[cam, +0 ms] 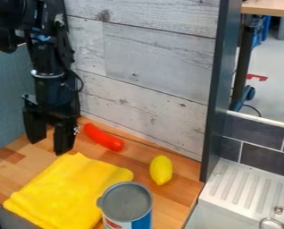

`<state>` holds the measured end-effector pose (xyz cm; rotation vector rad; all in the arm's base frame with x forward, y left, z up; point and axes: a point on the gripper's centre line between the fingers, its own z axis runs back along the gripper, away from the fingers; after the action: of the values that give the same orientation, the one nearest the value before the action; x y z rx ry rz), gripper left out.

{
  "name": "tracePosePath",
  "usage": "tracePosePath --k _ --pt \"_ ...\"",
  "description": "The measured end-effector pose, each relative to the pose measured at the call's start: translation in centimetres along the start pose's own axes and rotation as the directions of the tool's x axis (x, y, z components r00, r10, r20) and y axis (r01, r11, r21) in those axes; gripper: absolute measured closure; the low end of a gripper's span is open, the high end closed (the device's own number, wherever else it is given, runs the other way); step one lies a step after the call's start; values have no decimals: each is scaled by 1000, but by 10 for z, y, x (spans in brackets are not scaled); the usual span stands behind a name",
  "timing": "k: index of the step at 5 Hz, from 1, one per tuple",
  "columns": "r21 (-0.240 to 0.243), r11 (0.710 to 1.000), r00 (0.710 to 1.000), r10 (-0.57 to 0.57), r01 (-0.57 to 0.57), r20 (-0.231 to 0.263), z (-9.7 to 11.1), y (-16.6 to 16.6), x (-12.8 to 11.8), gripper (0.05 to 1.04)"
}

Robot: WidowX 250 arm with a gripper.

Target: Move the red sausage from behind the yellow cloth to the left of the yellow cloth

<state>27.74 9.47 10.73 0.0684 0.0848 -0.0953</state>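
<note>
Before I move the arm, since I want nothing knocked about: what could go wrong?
The open gripper hangs near the red sausage-shaped piece and may nudge it. The can appears close to the yellow cloth, so dragging the cloth could tip it. The lemon lies loose and might roll if bumped.

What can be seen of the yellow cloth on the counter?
The yellow cloth looks like soft fabric, folded into a slightly rumpled pad. It lies flat on the wooden counter, reaching its near edge. The can hides part of its right side; whether they touch I cannot tell. The open gripper hangs near its far corner.
</note>
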Motion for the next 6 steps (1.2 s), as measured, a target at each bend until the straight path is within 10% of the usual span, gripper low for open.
tracePosePath --k 2,4,6 --pt "-94 985 988 151 -148 23 -14 0 19 83" --pt "-76 849 848 527 -523 51 -21 23 56 83" --pt "-102 736 721 677 -670 146 -10 38 90 83"
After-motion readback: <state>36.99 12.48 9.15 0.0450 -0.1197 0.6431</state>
